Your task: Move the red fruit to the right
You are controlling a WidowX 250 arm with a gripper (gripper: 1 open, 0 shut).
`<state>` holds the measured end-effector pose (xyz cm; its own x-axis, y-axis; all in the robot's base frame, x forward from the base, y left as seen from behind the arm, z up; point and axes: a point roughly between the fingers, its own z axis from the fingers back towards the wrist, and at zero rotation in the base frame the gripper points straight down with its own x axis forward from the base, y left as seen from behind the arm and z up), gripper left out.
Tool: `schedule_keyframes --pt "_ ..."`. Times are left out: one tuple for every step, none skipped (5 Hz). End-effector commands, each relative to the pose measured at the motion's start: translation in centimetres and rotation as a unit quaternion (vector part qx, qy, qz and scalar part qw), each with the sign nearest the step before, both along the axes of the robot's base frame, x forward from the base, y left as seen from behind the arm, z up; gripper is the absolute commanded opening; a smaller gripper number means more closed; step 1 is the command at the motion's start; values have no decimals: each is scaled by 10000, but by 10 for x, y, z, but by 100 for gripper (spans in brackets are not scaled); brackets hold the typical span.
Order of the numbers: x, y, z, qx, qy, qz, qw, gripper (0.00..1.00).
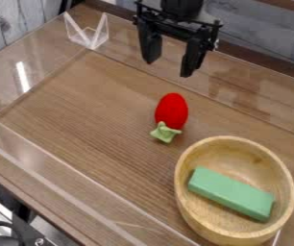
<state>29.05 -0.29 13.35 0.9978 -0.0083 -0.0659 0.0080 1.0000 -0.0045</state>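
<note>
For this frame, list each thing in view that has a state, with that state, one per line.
gripper: open, pointing down, above the table, holding nothing
red fruit: lying on the wooden table, not gripped, leafy cap toward the camera
green block: lying flat inside the bowl
wooden bowl: upright on the table, holding only the green block
</note>
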Motion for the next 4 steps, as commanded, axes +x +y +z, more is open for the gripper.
schedule_keyframes --pt "0 18 2 -8 4 188 9998 100" --pt "-9 46 7 1 -125 545 9984 100" --pt "-19 90 16 17 -336 845 9959 100" --pt "-17 128 15 60 -466 915 9947 100"
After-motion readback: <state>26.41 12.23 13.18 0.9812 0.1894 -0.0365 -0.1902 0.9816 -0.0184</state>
